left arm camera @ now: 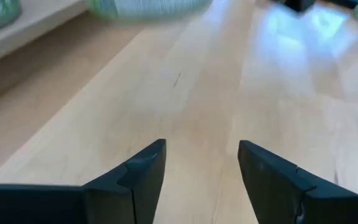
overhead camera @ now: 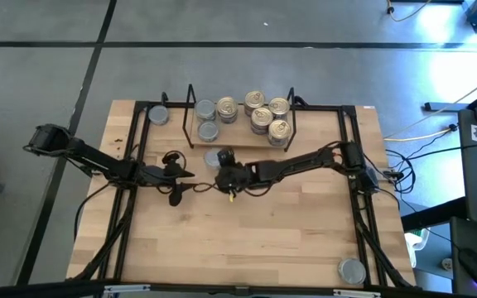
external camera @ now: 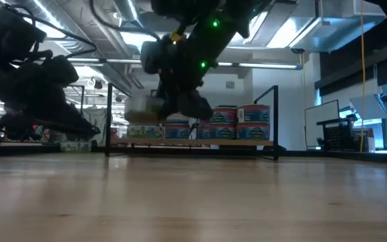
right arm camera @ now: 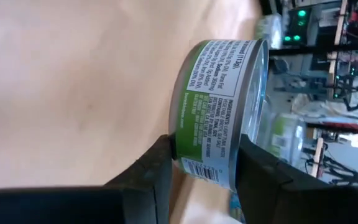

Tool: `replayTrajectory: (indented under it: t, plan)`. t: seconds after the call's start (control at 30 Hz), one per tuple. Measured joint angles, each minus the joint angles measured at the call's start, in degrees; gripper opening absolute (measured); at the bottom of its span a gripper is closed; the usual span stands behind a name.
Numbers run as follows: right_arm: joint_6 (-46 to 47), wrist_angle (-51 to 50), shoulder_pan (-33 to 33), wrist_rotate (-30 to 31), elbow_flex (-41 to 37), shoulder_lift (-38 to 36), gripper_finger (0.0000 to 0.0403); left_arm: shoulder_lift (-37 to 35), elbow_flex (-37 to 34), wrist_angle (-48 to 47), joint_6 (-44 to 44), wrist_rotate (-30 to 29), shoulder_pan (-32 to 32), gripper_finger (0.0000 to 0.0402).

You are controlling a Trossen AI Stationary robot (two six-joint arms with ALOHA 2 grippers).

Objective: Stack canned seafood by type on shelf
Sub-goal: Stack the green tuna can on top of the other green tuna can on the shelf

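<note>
My right gripper [overhead camera: 221, 163] hangs above the table's middle, just in front of the shelf [overhead camera: 190, 116], shut on a tin [right arm camera: 219, 99] with a green label and a silver-grey lid. The same tin [external camera: 143, 111] is held well above the tabletop. On the shelf's wood base stand two silver-lidded tins [overhead camera: 206, 120] at the left and several gold-lidded tins [overhead camera: 265, 114] to the right. My left gripper [left arm camera: 201, 162] is open over bare wood left of centre [overhead camera: 187, 184], with nothing between its fingers. My right gripper pinches the tin between its two fingers, one on each flat end, close to the rim [right arm camera: 185, 163]. The fingers [right arm camera: 257, 168] reach in from the table's right side, slanting downward. The tin is lifted clear of the table.
A lone silver-lidded tin [overhead camera: 157, 115] stands at the far left, outside the shelf. Another [overhead camera: 352, 271] sits in the near right corner. Black rails [overhead camera: 363, 215] edge the table on both sides. Bare wood stretches across the near half.
</note>
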Motion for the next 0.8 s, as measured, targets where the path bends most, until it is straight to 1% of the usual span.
replayTrajectory:
  t: [0.1,0.23,0.37,0.57,0.67,0.8]
  plan:
    - [-0.1,1.1,-1.7,-0.1,0.0,-1.6,0.0134,0.0,0.0,-0.5,-0.4,-0.1,0.0,0.0200]
    - [-0.1,5.9,-4.8,-1.6,0.1,-2.0,0.0134,0.0,0.0,-0.7,-0.2,-0.1,0.0,0.0200]
    - [1.7,10.1,-8.5,-8.2,0.1,-1.5,0.0135,0.0,0.0,-0.8,-0.7,-0.2,0.0,0.0200]
    - [5.7,14.9,-13.0,-13.9,0.2,0.1,0.0135,0.0,0.0,-1.1,-1.2,-0.2,0.0,0.0200]
    - [5.8,17.7,-14.4,-14.4,0.2,1.7,0.0135,0.0,0.0,-1.1,-1.2,-0.2,0.0,0.0200]
    - [5.8,18.6,-15.5,-14.4,0.1,3.2,0.0135,0.3,0.0,-1.2,-1.6,-0.4,0.0,0.0200]
